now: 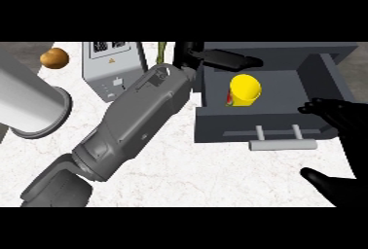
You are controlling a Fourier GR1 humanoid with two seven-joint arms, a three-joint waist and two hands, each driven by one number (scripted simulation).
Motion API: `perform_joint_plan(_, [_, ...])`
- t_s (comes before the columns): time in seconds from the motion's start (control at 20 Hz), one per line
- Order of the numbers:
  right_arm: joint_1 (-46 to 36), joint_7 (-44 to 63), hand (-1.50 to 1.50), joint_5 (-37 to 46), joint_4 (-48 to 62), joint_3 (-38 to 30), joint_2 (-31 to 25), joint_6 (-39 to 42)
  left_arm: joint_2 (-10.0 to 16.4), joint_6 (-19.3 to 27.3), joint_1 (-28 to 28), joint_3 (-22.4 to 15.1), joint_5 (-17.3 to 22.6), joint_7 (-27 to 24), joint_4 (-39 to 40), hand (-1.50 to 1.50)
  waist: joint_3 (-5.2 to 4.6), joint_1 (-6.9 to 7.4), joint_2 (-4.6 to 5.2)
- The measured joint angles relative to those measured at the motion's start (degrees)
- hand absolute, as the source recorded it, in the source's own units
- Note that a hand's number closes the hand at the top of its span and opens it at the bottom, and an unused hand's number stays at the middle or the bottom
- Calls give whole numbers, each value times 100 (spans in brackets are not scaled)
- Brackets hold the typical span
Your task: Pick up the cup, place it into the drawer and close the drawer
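The yellow cup [244, 91] is seen standing upright inside the open drawer [237, 129], in its left half and near the front panel. The placing step is therefore judged as done, and the closing of the drawer is the step that is now in hand.

The left hand [226, 59] is held over the back left corner of the drawer, just above the cup but apart from it. Its thumb points to the right, while the fingers reach up out of the picture, and nothing is held in them. The right hand [341, 116] is found at the right front corner of the drawer, with the fingers spread and a little bent and the thumb set apart lower down. No contact with the drawer can be confirmed.

For the next move, the left hand and its forearm should probably be taken away from over the drawer, so that nothing is caught. Then the front panel beside the handle [283, 144] must be pushed away from the robot until the drawer is shut. The push should be kept straight, so that the cup is not tipped.
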Motion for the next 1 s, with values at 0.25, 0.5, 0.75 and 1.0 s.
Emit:
perform_joint_plan(0.25, [182,9,150,269,-194,9,-435,403,437,14,436,214,85,165,-705,-150,-4,181,-55])
perform_joint_plan(0.5, [386,-20,150,727,-350,121,-645,617,864,187,1241,309,100,364,-1660,-150,-4,265,-73])
perform_joint_plan(0.75, [386,-143,150,1434,-117,350,-709,665,1497,167,2248,386,151,641,-2790,-150,-4,332,-69])
perform_joint_plan(1.0, [344,-181,150,2029,117,549,-653,540,2136,15,3440,534,244,852,-4047,-150,-3,327,-58])
